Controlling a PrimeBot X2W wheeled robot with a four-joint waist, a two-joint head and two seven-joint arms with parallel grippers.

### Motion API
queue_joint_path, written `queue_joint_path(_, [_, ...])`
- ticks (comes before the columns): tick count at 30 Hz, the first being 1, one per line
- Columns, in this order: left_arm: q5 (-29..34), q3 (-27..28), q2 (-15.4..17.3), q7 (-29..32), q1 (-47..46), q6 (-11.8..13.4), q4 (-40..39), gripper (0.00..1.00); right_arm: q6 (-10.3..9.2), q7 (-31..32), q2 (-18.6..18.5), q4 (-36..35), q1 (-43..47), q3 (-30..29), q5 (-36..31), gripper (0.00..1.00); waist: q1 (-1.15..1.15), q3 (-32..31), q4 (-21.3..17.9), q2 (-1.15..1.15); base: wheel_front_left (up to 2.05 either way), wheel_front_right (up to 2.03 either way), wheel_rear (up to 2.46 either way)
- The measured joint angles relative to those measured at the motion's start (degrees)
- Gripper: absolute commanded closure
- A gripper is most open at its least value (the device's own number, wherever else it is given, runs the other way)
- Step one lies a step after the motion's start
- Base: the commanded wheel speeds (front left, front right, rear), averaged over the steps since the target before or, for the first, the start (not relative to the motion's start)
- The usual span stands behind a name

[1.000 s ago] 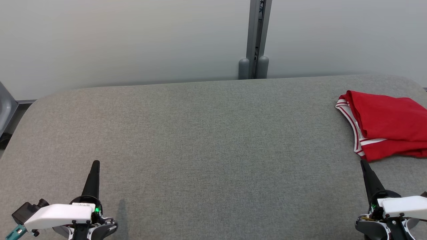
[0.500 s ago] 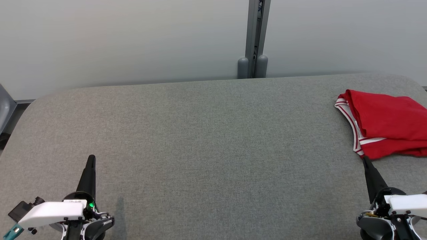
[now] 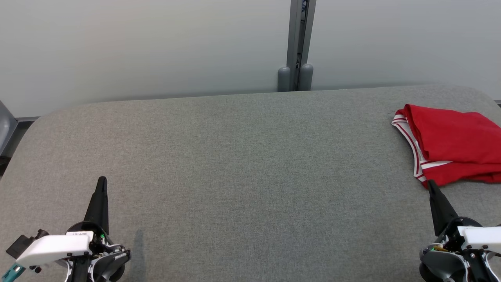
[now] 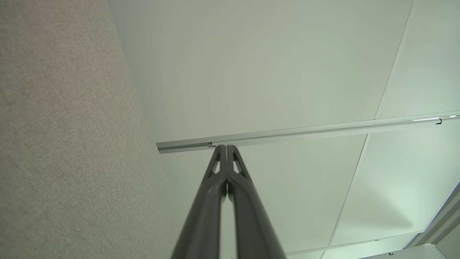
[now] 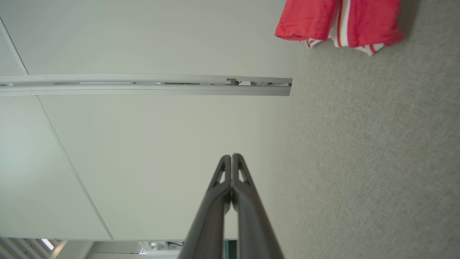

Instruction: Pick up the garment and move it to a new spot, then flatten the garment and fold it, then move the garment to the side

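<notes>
While both arms sit low at the near edge, I've got the folded red garment with white-striped trim [image 3: 454,145] lying flat at the far right of the grey fabric-covered table with rounded corners [image 3: 250,156], towards the back. The head cam's right edge cuts it off, so I can't tell its full length. What shows runs approx left-right, and the striped edge faces left toward the table's centre, running near-to-far. The left gripper [image 3: 102,179] is at lower left over bare fabric, well apart from the garment. Its fingers are pressed together w/ nothing between them, as the left wrist cam confirms [image 4: 226,146]. The right gripper [image 3: 430,183] is likewise pressed together and empty, tip pointing at the garment's near-left corner. On the head cam it looks just beside the cloth, but the right wrist cam [image 5: 231,155] shows the garment [image 5: 309,18] ahead w/ bare table between, so no contact. Behind the table are the pale wall panels [image 3: 137,47] and a grey metal post [image 3: 299,39].
</notes>
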Motion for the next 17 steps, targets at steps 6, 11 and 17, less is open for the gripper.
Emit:
queue_joint_path(6, [-0.18,0.03,0.00,0.00,-0.11,0.00,-0.04,1.00,0.00,0.00,0.00,-0.01,-0.02,-0.04,0.25,1.00,0.00,0.00,0.00,0.00,0.00,0.00,0.00])
queue_joint_path(11, [-0.18,0.03,0.00,0.00,-0.11,-0.01,-0.04,1.00,0.00,0.00,-0.01,-0.01,-0.02,-0.03,0.25,1.00,0.00,0.00,-0.01,0.00,0.00,0.00,0.00])
queue_joint_path(17, [-0.19,0.03,0.00,-0.01,-0.11,-0.01,-0.04,1.00,0.00,0.00,-0.01,-0.01,-0.02,-0.04,0.25,1.00,0.00,0.00,0.00,0.00,0.00,0.00,0.00])
